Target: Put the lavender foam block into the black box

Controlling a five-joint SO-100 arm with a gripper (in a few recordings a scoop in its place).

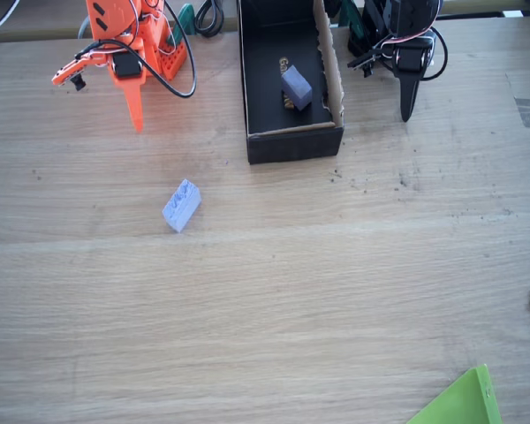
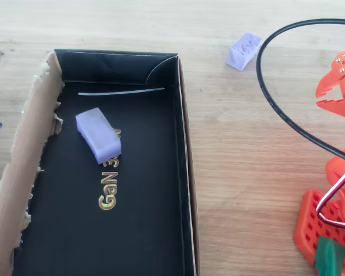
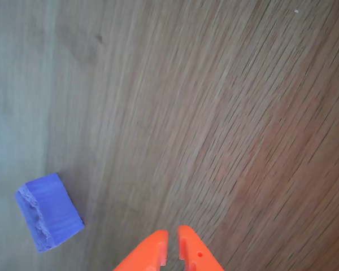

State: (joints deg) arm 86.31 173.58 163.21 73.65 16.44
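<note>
In the wrist view, your small oblong lavender foam block [image 3: 48, 211] with one jagged face lies on the wooden table [image 3: 214, 113], left of the orange gripper [image 3: 173, 244]. Its fingers are nearly pressed together, gripping nothing. The low-walled black cardboard box [image 1: 291, 141] sits well left of the block.

lavender foam block [image 1: 182, 205], small oblong, pale lavender-blue, rough jagged top face, lies flat on bare wooden tabletop, well apart from the box, down-left of it in fixed view; also seen in overhead view [image 2: 244, 50] and wrist view [image 3: 48, 212]. black box [image 1: 290, 145] open, low walls, black inside, one long wall torn raw brown cardboard, gold lettering on floor [image 2: 161, 172]
</note>
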